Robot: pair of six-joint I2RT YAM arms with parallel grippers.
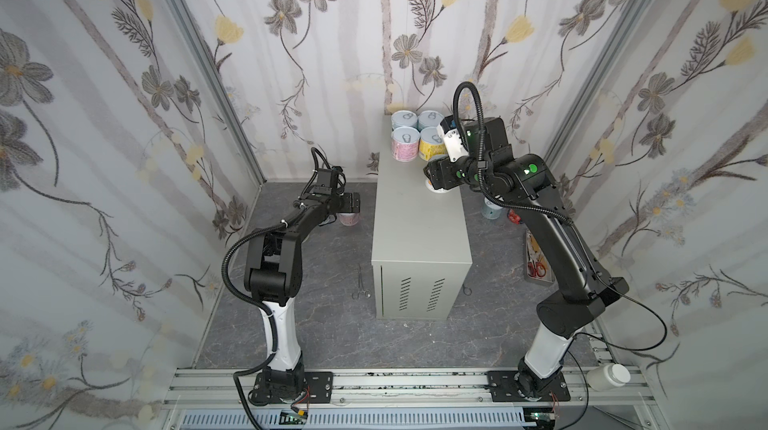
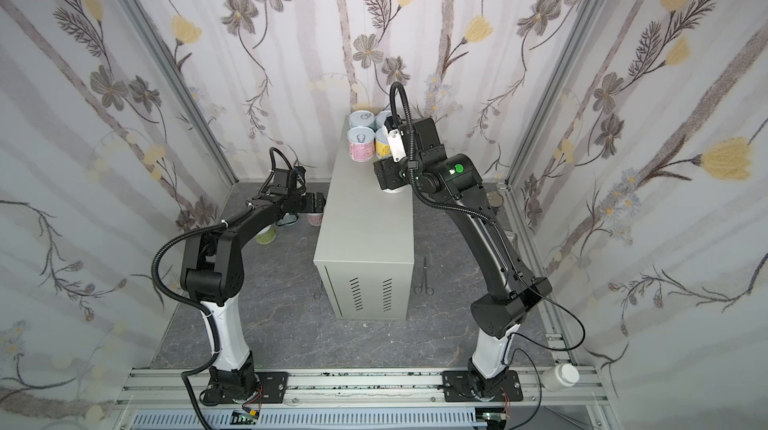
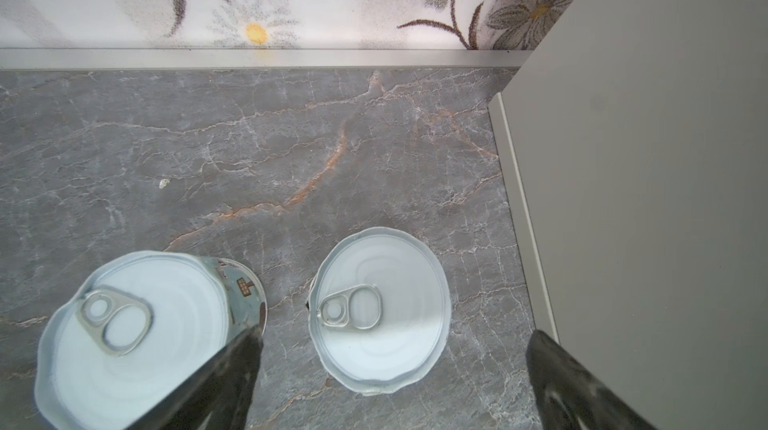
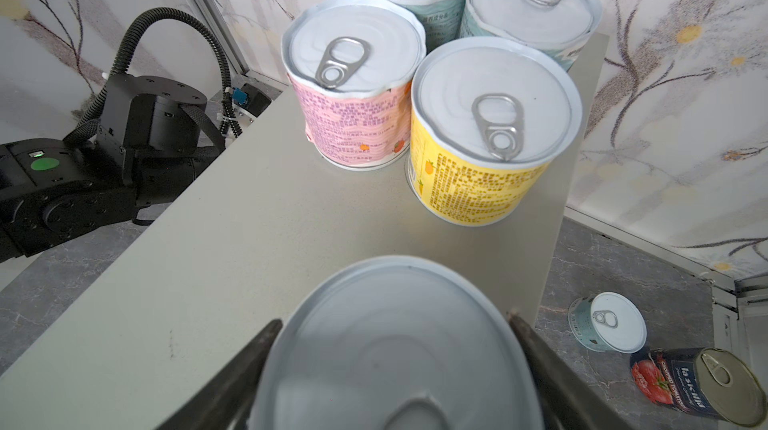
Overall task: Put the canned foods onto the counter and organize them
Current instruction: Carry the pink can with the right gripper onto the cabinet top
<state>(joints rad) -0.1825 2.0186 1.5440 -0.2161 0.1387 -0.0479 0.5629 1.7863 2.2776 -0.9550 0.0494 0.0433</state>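
Now the right gripper has a finger on each side of a white-lid can standing on the grey surface; I cannot tell if it squeezes. Near it stand a pink can and a yellow can. The left gripper is spread wide over another can down on the floor.

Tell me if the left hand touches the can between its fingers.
Apart. Left wrist view shows bare floor between the can and each finger of the open left hand.
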